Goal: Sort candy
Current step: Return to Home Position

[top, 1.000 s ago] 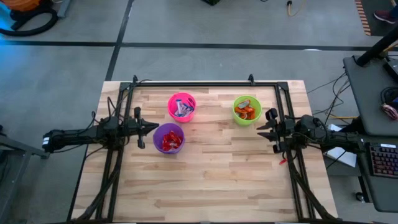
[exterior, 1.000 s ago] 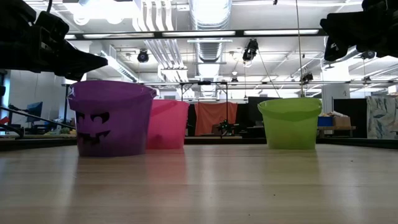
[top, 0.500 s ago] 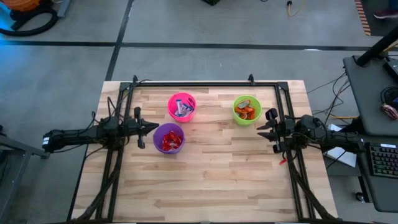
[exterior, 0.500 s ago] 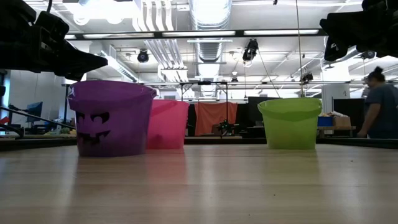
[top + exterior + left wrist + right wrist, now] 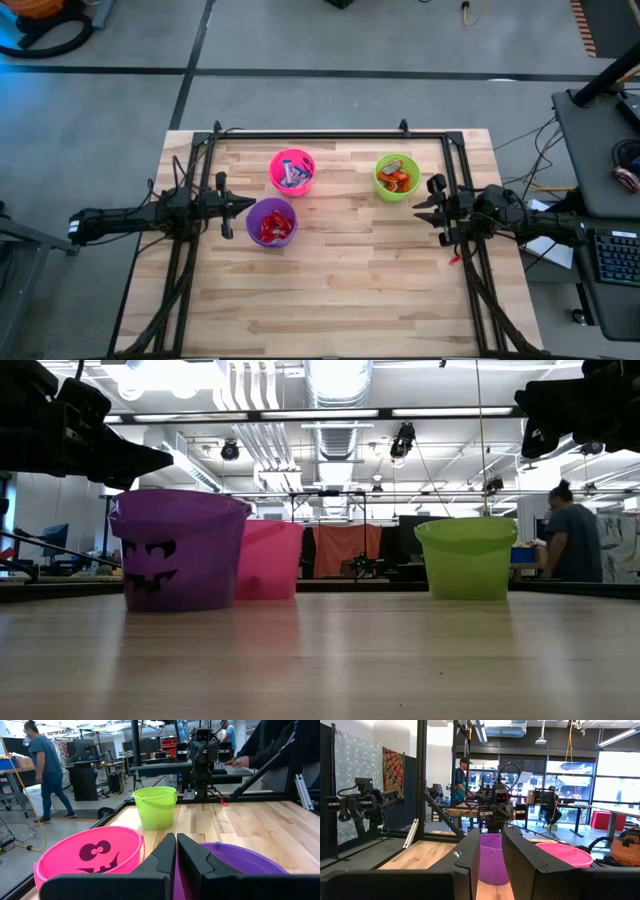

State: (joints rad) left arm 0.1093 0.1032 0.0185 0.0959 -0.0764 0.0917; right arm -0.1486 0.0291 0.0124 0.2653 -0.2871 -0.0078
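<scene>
The candy lies in three plastic cups standing on the wooden table: red pieces in the purple cup, blue-and-white pieces in the pink cup, orange pieces in the green cup. My left gripper hovers level at the table's left side, shut and empty, its tips just short of the purple cup. At the right side my right gripper hovers near the green cup, its fingers a little apart with nothing between them.
A black frame rail runs around the table's far, left and right sides. A small red thing lies by the right rail; what it is I cannot tell. The near half of the table is bare wood. People move about in the room behind.
Both arms and all three cups have kept still. In the room behind the table a person has walked into the low view from the right and gone leftward.
</scene>
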